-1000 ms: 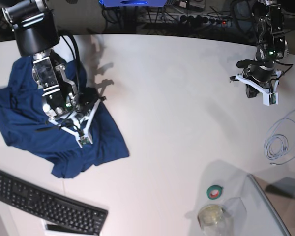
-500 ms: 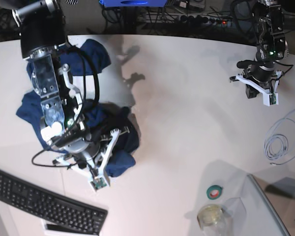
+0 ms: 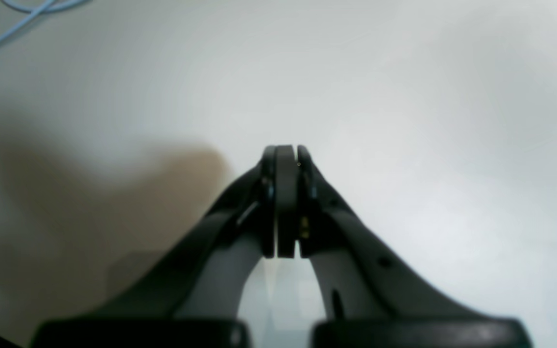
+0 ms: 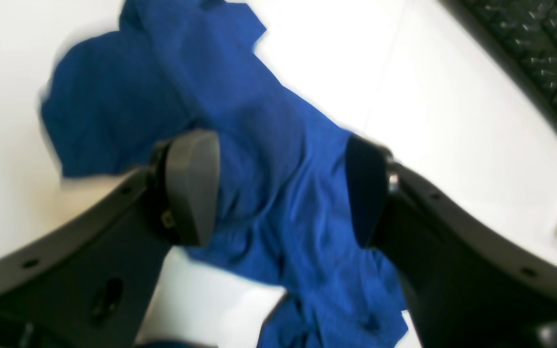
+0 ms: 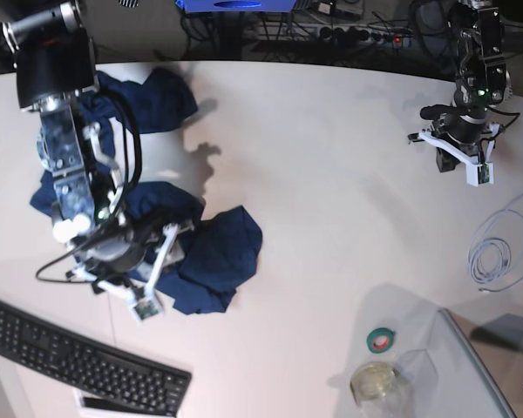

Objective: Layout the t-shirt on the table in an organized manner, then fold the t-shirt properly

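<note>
1. A dark navy t-shirt point(image 5: 211, 252) lies crumpled on the white desk point(image 5: 331, 218), on the side of the robot's right arm. It runs in a bunched band from near the desk's far edge down toward a black keyboard point(image 5: 87, 366) at the near edge.

2. The right gripper point(image 5: 144, 279) hovers over the heap's middle. In its wrist view the jaws stand wide apart with blue cloth visible between them, and nothing looks pinched.

3. The left gripper point(image 5: 462, 157) is well apart from the shirt, over bare desk. Its jaws are pressed together on nothing.

4. The cloth looks soft, light and limp. It should drape and sag when lifted, and a pinch may catch several layers at once.

5. A sensible hold would be a hem, shoulder seam or sleeve edge, but none can be picked out in the folds. One arm alone probably cannot spread it flat.

6. The heap's long axis runs roughly far to near. Which end is collar and which is hem cannot be told.
</note>
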`<state>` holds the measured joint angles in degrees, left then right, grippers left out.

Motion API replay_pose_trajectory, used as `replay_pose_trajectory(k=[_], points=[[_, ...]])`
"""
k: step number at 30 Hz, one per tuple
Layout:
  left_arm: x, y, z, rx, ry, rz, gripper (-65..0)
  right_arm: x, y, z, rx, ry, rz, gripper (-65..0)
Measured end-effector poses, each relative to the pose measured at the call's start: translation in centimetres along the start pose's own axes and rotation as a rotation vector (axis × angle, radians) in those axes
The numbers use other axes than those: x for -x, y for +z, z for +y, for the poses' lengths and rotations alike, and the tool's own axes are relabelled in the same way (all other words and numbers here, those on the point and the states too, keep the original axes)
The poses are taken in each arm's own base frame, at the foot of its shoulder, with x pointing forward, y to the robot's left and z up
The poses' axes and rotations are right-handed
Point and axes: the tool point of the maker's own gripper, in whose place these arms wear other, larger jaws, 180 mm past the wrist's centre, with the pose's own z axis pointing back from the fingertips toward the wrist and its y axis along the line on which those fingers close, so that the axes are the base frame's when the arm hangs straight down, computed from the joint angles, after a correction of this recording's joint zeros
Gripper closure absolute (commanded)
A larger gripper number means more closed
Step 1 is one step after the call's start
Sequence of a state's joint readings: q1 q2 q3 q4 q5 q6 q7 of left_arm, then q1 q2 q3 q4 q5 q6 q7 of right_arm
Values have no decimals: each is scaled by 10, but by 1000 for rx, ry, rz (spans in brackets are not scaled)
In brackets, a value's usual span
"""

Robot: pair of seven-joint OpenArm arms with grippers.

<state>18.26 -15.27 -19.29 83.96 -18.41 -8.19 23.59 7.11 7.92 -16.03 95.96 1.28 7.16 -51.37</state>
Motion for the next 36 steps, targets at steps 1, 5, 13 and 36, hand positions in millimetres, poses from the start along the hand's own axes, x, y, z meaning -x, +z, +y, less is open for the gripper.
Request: replay_pose_trajectory(k=[1,5,13,36], points=[[-1,0,-1,1,3,-3,0,5,5,21,-48,49,-1,-375],[-2,-2,-5,11,1,-6,0,16,10,88,-196,120,-52,-375],[0,-1,-7,15,3,-3,0,60,-40,106,-151,216,62,-375],[15,-4,3,-7,16,37,0,56,-58,94,-123,147,78,-3]])
